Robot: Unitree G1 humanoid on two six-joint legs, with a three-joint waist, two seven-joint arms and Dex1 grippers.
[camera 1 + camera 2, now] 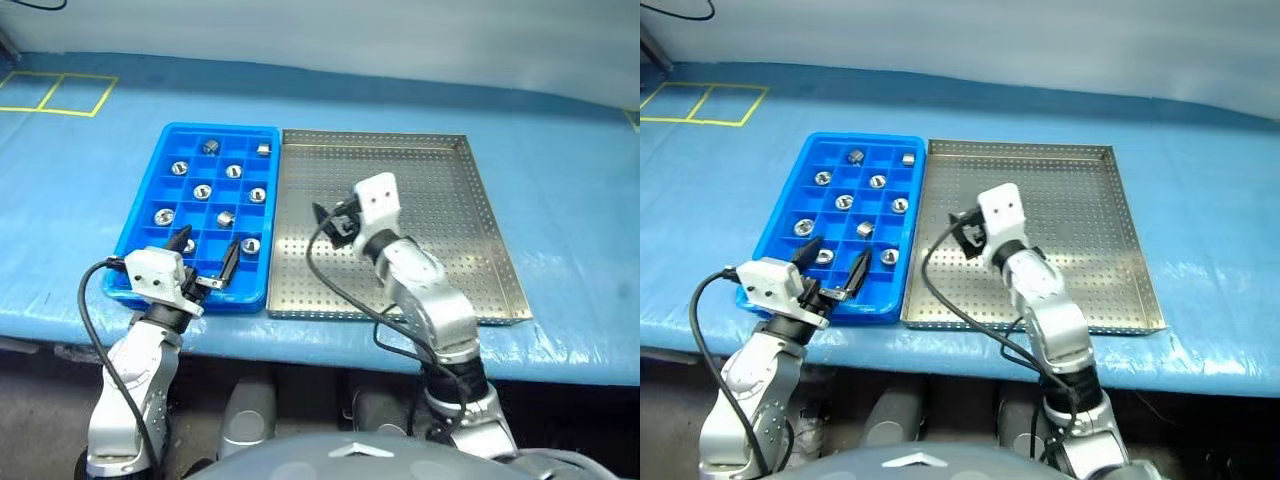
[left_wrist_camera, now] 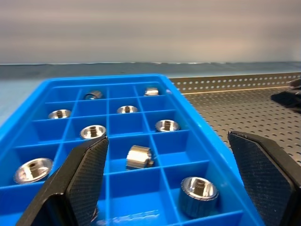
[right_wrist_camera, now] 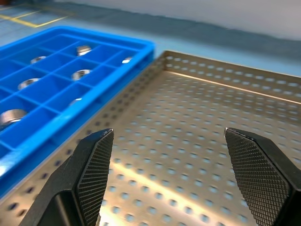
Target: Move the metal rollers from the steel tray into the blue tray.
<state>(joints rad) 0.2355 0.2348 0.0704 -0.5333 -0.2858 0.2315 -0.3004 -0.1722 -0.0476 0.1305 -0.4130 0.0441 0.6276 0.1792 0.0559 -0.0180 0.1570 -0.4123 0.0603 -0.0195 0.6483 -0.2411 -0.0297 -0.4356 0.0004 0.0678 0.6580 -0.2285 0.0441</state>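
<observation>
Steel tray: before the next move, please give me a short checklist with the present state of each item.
1. Steel tray has no metal rollers left on the part in view: ok.
2. Metal rollers sit in compartments of the blue tray: ok.
3. All rollers upright: not ok; some rollers lie on their sides.
4. Right end effector open, holding nothing: ok.
5. Left end effector open, holding nothing: ok.
6. Tray floor under the right arm is free of rollers: cannot tell.

— What sits where on the worktop (image 1: 560, 170)?
— Blue tray (image 1: 150, 215) left, touching the steel tray (image 1: 470, 230) on its right.
— And the metal rollers (image 1: 202, 191)?
— All in the blue tray's compartments, one apiece.
</observation>
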